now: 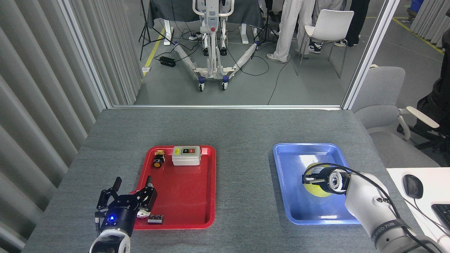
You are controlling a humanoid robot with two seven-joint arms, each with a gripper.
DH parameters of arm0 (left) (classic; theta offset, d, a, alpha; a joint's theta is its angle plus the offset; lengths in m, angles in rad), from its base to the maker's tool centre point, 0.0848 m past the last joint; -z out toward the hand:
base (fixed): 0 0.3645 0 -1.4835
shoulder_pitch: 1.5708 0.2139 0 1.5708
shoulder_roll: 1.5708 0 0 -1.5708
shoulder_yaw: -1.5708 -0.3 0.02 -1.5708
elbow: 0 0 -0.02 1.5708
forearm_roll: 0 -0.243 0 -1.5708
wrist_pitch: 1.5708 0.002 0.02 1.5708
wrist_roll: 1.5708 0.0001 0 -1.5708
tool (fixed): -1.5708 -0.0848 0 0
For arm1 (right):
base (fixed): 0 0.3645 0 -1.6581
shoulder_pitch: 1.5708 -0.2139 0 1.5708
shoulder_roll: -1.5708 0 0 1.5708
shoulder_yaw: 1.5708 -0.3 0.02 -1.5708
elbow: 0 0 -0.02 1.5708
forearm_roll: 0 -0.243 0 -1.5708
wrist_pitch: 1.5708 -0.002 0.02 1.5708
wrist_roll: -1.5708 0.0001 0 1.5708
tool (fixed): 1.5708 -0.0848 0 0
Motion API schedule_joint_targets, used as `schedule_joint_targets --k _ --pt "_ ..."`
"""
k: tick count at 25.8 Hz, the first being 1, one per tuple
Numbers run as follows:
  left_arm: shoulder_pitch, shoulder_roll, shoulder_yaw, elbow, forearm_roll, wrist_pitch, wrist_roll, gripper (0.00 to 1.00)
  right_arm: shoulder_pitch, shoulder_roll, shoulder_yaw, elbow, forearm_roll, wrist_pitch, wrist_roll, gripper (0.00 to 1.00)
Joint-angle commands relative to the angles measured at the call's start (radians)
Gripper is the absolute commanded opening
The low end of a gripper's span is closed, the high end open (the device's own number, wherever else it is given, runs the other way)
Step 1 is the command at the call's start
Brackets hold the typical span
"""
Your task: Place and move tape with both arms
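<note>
Item, nearest: left claw (126,197), black, two-fingered, blue light glowing on its wrist. It is hovering at the near left corner of the red tray (197,182) with fingers spread wide and gripping nothing.

Item: right claw (313,178), hanging over the blue tray (288,182), seen end-on and dark behind its own white casing and cable loop. Whether it is spread, closed, or gripping the roll, I cannot tell.

Item: tape (318,189), a translucent yellow roll, lying inside the blue tray toward its right half, directly under and partly hidden by the right claw. It appears to be lying flat, axis pointing up and core hole facing the ceiling; no long axis is showing. Judged: light, stiff across the wound band, smooth and somewhat slippery on the outer face. The better hold is likely one finger inside the core and the other on the outer wall, or a pinch across the full width.

Item, farther: a grey switch box (186,155) and a small yellow-and-black button (158,159), sitting at the far end of the red tray, apart from the tape.

Item: grey table (242,130), carrying both trays.
</note>
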Motion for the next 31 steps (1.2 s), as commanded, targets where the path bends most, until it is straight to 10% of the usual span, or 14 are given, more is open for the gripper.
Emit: schedule_joint_targets --k 1,11,16,24,31 --pt "0.002 -0.005 0.001 0.001 0.002 0.008 0.000 1.00 0.010 -0.001 0.000 -0.040 0.002 -0.016 -0.036 0.41" --pt "0.002 -0.024 0.000 -0.001 0.016 0.006 0.001 1.00 0.136 -0.127 -0.017 -0.246 0.010 -0.025 -0.312 0.80" --pt "0.003 -0.022 0.001 0.001 0.016 0.006 0.001 1.00 0.279 -0.138 -0.242 -0.359 0.044 -0.066 -0.458 0.93" --pt "0.009 -0.021 0.001 -0.001 0.016 0.008 0.001 1.00 0.533 0.028 -0.719 -0.743 0.533 -0.085 -0.624 0.97" --pt "0.015 -0.019 0.003 -0.001 0.016 0.008 0.001 1.00 0.704 0.074 -0.759 -0.895 0.571 -0.031 -0.671 0.99"
